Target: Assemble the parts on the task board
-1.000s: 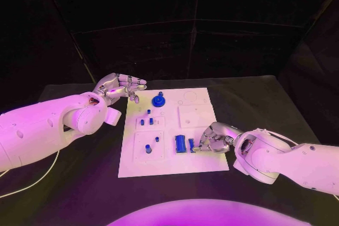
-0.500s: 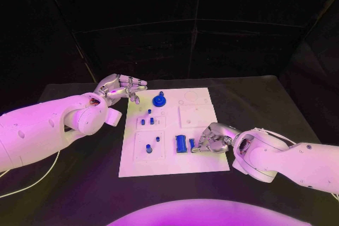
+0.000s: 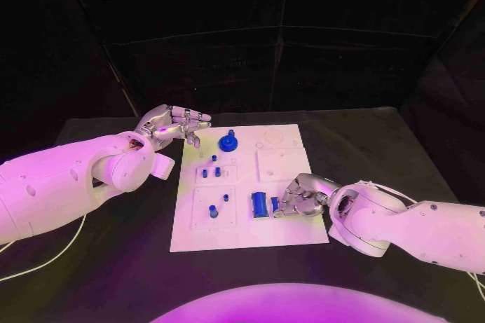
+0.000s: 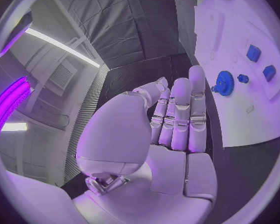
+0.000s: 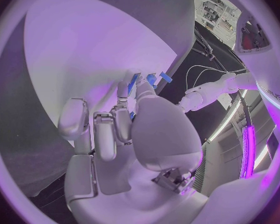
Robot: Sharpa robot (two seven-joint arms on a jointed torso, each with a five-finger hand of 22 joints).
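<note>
silver right hand (image 3: 301, 197) curls over a narrow blue part (image 3: 274, 205) on the white task board's (image 3: 285, 235) near right, fingers apparently pinching it to seat it; left hand (image 3: 174, 125) hovers far left, fingers released.

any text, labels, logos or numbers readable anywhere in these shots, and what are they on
No text can be read with certainty.
White panel at the rim of the right wrist view: a few dark letters, too bent and small to read.
Task board: no legible print in the head view; a small mark near its edge in the left wrist view is too blurred to read.
Blue gear, other blue parts, both arms: no markings visible.
</note>
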